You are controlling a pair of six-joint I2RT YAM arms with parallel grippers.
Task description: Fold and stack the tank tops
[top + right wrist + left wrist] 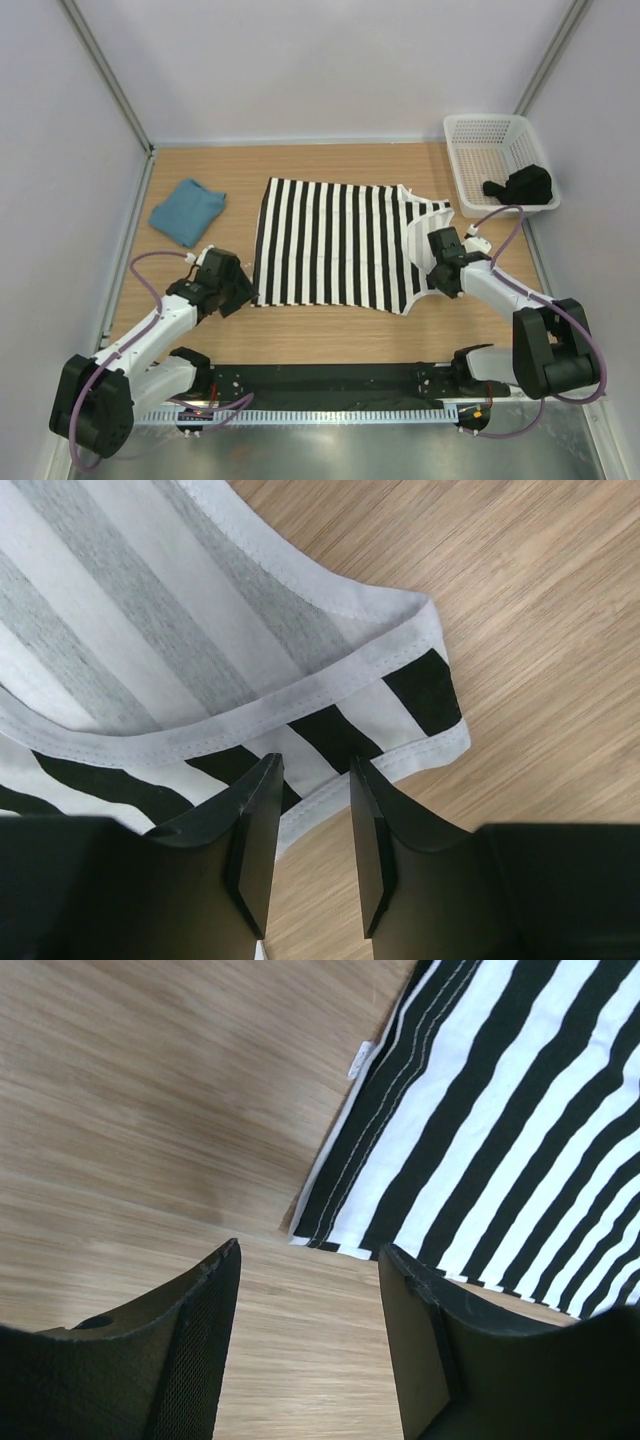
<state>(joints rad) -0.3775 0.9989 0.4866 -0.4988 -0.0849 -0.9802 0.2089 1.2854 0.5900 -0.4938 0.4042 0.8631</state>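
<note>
Left fingers [205,1350] wide by striped top [500,1120] corner — right fingers [255,850] narrow over strap [330,680]

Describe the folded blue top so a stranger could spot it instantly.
On the wooden table, look to the far left corner, left of the spread striped tank top. The teal-blue tank top lies as a small folded bundle, plain, without stripes.

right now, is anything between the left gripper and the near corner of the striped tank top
Nothing visible. The left gripper hangs open over the wooden table, and the hem corner of the black and white striped cloth tank top lies just ahead of it, only wood between.
</note>
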